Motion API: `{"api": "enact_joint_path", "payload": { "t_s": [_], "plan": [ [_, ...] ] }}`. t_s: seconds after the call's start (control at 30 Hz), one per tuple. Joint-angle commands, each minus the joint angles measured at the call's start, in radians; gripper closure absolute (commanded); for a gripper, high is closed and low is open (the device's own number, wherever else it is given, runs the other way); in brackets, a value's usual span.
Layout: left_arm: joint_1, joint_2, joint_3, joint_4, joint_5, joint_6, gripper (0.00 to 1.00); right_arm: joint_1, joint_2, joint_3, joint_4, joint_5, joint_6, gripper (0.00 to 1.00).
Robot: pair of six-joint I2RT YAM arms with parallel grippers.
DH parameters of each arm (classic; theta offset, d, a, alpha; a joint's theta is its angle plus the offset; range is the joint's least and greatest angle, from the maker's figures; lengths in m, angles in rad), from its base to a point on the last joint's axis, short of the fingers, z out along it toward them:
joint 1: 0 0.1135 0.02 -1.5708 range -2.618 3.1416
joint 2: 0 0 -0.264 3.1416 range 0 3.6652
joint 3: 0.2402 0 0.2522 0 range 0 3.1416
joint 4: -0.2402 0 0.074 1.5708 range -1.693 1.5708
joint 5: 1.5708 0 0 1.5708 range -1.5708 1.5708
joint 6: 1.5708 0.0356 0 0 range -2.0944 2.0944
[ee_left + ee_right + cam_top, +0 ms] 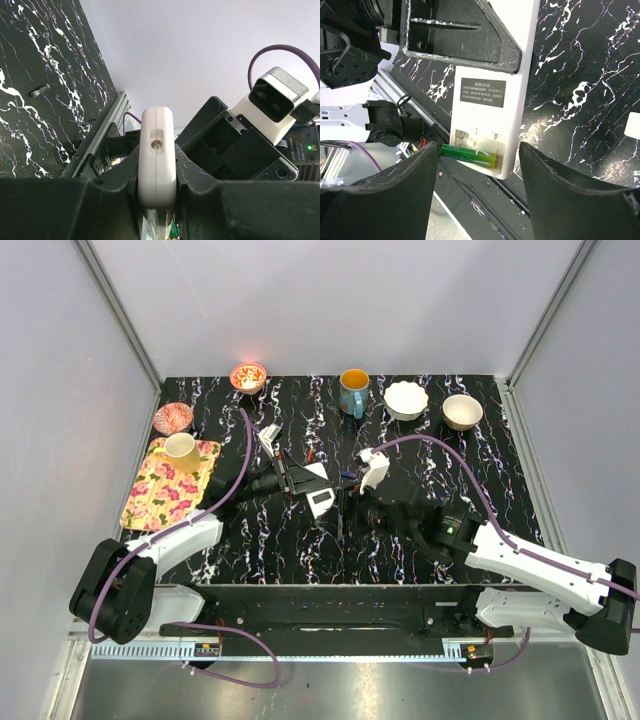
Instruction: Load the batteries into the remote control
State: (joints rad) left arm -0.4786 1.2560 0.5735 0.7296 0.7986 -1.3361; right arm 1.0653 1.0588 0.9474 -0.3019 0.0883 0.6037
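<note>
desk: black marble-pattern top with white veining [260, 540], pale grey walls [330, 300] around it. the flat white plastic remote control [487, 100] is held at centre frame, its labelled back towards the right wrist camera and its battery bay open at the lower end. the left fingers [117, 180] are clamped on its edges. a slim green cylindrical battery [467, 151] lies in the bay, its left end protruding, just beside one of the right fingers [410, 185], which stand wide apart, gripping nothing. a small grey battery [40, 90] lies on the desk, upper left. both arms reach in from the lower corners to centre.
</note>
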Motion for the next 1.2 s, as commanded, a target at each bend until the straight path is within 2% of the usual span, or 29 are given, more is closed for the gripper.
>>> {"api": "enact_joint_path", "payload": {
  "t_s": [0.0,0.23,1.17],
  "plan": [
    [0.006,-0.033,0.002,0.077,-0.012,-0.003,1.00,-0.013,-0.003,-0.006,0.038,-0.004,0.013,0.31],
    [0.006,-0.038,0.005,0.076,-0.016,-0.005,1.00,-0.018,-0.017,-0.019,0.040,-0.007,0.019,0.41],
    [0.032,-0.033,0.038,0.152,0.013,-0.075,1.00,-0.027,-0.034,-0.056,0.021,-0.050,0.016,0.58]
  ]
}}
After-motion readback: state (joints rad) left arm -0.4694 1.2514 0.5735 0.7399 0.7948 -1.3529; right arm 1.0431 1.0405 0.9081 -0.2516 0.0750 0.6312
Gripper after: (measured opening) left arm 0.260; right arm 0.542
